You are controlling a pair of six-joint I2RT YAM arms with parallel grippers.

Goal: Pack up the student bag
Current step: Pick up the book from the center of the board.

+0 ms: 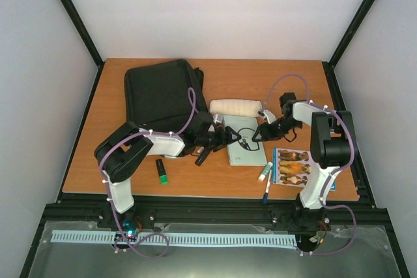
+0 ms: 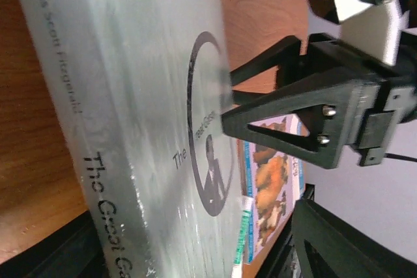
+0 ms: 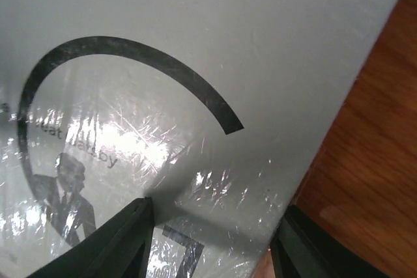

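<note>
The student bag point(image 1: 159, 92) is a large black backpack lying flat at the back left of the table. A pale green book, "The Great Gatsby" point(image 1: 246, 148), lies mid-table between both arms. My left gripper point(image 1: 229, 136) sits at the book's left side. In the left wrist view it point(image 2: 195, 226) is open and straddles the book point(image 2: 130, 128), with a gap at its right finger. My right gripper point(image 1: 257, 135) is at the book's upper right. In its wrist view it point(image 3: 215, 219) is open, one finger on the cover point(image 3: 195, 63), the other past the edge.
A white pencil pouch point(image 1: 236, 107) lies behind the book, by the bag. A green highlighter point(image 1: 161, 171) is at the front left. A glue stick point(image 1: 265, 172), a pen point(image 1: 267, 190) and a picture book with dogs point(image 1: 293, 166) lie at the front right.
</note>
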